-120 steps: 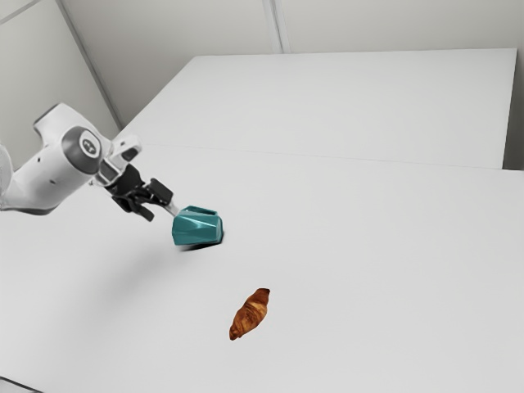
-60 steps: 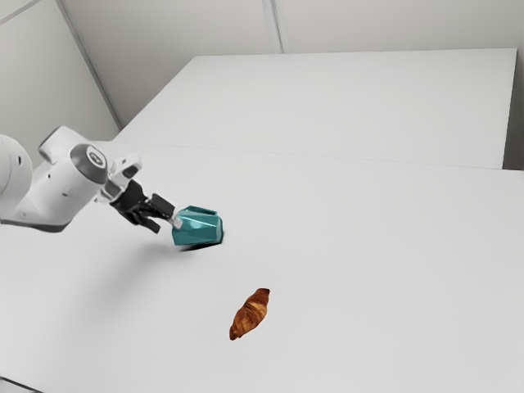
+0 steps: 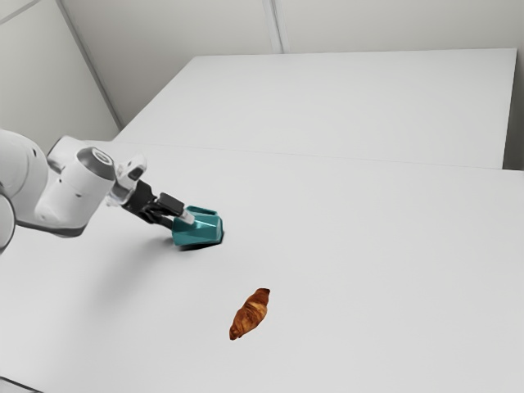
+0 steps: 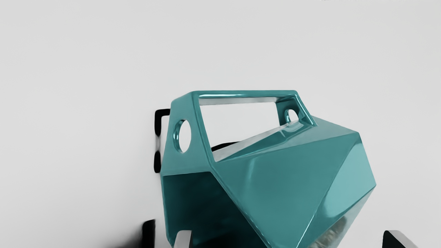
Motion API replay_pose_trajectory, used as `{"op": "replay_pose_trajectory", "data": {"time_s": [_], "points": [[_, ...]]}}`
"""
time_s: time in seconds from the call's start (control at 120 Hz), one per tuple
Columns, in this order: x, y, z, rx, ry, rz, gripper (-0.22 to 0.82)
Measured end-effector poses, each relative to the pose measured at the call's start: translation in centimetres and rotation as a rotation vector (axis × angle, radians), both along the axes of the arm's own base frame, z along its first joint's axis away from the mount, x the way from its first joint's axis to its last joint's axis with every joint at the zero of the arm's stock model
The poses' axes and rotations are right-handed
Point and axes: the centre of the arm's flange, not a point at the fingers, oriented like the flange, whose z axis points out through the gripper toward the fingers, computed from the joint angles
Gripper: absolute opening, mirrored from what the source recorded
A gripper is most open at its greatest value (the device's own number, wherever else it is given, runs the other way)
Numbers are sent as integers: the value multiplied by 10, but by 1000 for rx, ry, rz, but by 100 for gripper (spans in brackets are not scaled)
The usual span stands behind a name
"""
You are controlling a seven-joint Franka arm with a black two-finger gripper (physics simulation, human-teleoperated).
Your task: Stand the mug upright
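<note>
The black gripper [image 3: 184, 219] reaches in from the exterior view's left and overlaps the near part of the teal mug [image 3: 205, 234], which lies on its side on the white table. In the wrist view the faceted mug [image 4: 282, 182] shows its angular handle and dark open mouth. The gripper [image 4: 287, 239] is open there, its fingertips wide apart with part of the mug's body between them. One fingertip [image 4: 183, 239] overlaps the mouth; the other stands apart from the base end. Whether either touches the mug cannot be told.
A brown croissant [image 3: 250, 314] lies on the white table [image 3: 368, 262], nearer the exterior view's bottom edge than the mug. Pale walls stand beyond the table.
My hand has come down and toward the exterior view's right, from beside the mug to overlapping it. The mug and croissant have not visibly moved.
</note>
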Motion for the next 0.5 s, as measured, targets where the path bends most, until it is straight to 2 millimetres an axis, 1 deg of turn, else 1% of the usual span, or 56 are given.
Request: {"op": "replay_pose_trajectory", "data": {"time_s": [0.225,0.5], "points": [[-1,-6,-13,-78,-12,-2,60],[3,-11,-21,-165,-43,-27,60]]}}
